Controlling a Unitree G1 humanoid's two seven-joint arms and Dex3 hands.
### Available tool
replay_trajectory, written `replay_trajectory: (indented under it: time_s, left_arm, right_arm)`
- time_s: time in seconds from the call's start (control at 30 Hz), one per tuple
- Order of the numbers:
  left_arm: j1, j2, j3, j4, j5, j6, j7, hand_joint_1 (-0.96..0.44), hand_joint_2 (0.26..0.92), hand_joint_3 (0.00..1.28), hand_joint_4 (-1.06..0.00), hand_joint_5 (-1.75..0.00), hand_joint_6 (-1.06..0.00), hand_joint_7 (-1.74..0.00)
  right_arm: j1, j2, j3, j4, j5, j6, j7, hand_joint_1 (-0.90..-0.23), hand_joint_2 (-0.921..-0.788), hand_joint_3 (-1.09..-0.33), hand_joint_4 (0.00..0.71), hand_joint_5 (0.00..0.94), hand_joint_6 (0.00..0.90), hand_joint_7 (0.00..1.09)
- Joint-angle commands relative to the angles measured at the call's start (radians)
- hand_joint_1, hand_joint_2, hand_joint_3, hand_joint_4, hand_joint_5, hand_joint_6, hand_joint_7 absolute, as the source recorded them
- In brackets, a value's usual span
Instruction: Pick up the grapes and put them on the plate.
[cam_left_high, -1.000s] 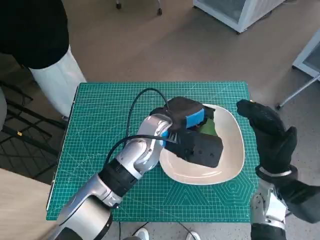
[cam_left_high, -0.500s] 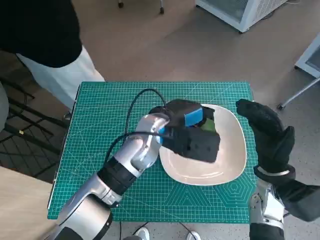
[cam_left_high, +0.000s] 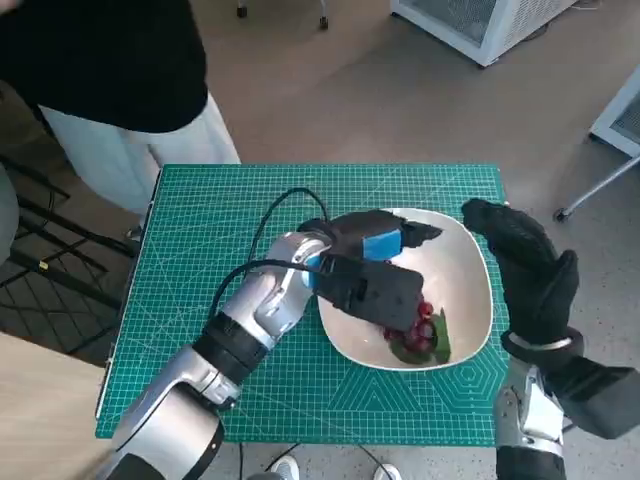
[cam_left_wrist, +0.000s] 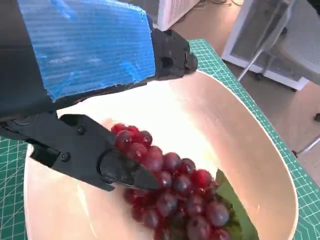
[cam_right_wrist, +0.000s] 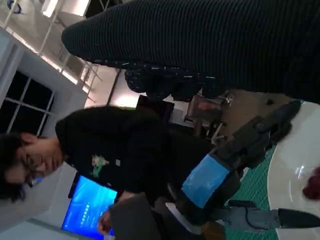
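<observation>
Green mat (cam_left_high: 200, 260): grapes (cam_left_wrist: 172, 187) on plate (cam_left_wrist: 240, 130), touching left hand (cam_left_high: 372, 262) fingers (cam_left_wrist: 120, 167).

Green mat (cam_left_high: 200, 230) on counter | person (cam_left_high: 110, 70) at far left corner | white cabinet (cam_left_high: 480, 20) on floor (cam_left_high: 330, 100)

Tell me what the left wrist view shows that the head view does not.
Only the left wrist view shows the bunch of dark red grapes nearly whole, lying in the cream plate, with a black finger touching it. Only the head view shows the black-gloved right hand and a person beside the table. Both show the blue-taped left hand over the plate.
</observation>
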Motion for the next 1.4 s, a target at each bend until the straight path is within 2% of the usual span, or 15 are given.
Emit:
replay_trajectory:
  time_s: [0.03, 0.33, 0.5, 0.67, 0.8, 0.97, 1.13, 1.4]
  left_arm:
    - [-0.008, 0.022, 0.025, 0.012, -0.025, -0.055, 0.01, -0.66, 0.915, 0.04, 0.0, 0.0, -0.06, 0.0]
    - [0.049, 0.088, 0.139, 0.002, -0.16, -0.182, -0.004, -0.66, 0.921, 0.08, 0.0, 0.0, -0.05, 0.0]
    - [0.115, 0.101, 0.27, 0.02, -0.329, -0.286, -0.016, -0.65, 0.921, 0.14, 0.0, 0.0, -0.06, 0.0]
    - [0.188, 0.072, 0.411, 0.024, -0.524, -0.354, -0.036, -0.63, 0.921, 0.24, 0.0, 0.0, -0.08, -0.01]
    - [0.266, 0.038, 0.517, -0.029, -0.692, -0.362, -0.072, -0.65, 0.921, 0.33, 0.0, 0.0, -0.09, -0.02]
    - [0.35, 0.026, 0.595, -0.101, -0.835, -0.357, -0.136, -0.65, 0.921, 0.4, -0.03, -0.01, -0.11, -0.03]
    - [0.426, 0.05, 0.633, -0.184, -0.892, -0.35, -0.172, -0.65, 0.921, 0.41, -0.05, -0.02, -0.13, -0.04]
    - [0.548, 0.064, 0.665, -0.345, -0.948, -0.311, -0.181, -0.64, 0.921, 0.4, -0.06, -0.01, -0.14, -0.04]
  right_arm:
    - [0.005, -0.002, 0.004, 0.003, 0.017, 0.028, 0.014, -0.518, -0.921, -0.617, 0.354, 0.0, 0.256, 0.0]
    - [0.009, -0.003, 0.005, -0.01, 0.031, 0.044, 0.024, -0.517, -0.921, -0.616, 0.356, 0.001, 0.257, 0.0]
    - [0.011, -0.002, 0.002, -0.012, 0.035, 0.047, 0.029, -0.517, -0.921, -0.616, 0.353, 0.0, 0.256, 0.0]
    - [0.011, -0.001, 0.002, -0.01, 0.037, 0.046, 0.031, -0.517, -0.921, -0.616, 0.348, 0.0, 0.256, 0.0]
    - [0.009, 0.002, 0.003, -0.008, 0.036, 0.045, 0.029, -0.517, -0.921, -0.616, 0.344, 0.0, 0.256, 0.0]
    - [0.012, 0.007, 0.006, -0.017, 0.031, 0.045, 0.023, -0.517, -0.921, -0.616, 0.344, 0.001, 0.257, 0.0]
    - [0.012, 0.013, 0.009, -0.021, 0.025, 0.044, 0.017, -0.517, -0.921, -0.616, 0.345, 0.001, 0.257, 0.0]
    - [0.016, 0.021, 0.016, -0.031, 0.013, 0.042, 0.007, -0.517, -0.921, -0.618, 0.344, 0.0, 0.255, 0.0]
